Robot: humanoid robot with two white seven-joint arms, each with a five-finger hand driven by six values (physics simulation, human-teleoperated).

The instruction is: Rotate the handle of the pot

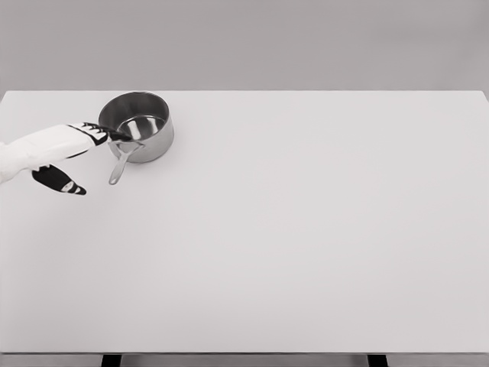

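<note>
Left hand [72, 149] enters from the desk's left edge, white palm with dark fingers [107, 131] stretched out flat toward the right, thumb [65, 182] splayed well below them, gripping nothing; the fingertips reach over the near-left rim of the pot and look to be touching it, though contact is hard to confirm. Steel pot [137, 126] stands upright near the far-left corner of the white desk [306, 229], just right of the hand, its handle [120, 164] slanting toward the front-left, starting by the fingertips and running down to the right of the thumb tip. No readable marks on the pot or the hand.
</note>
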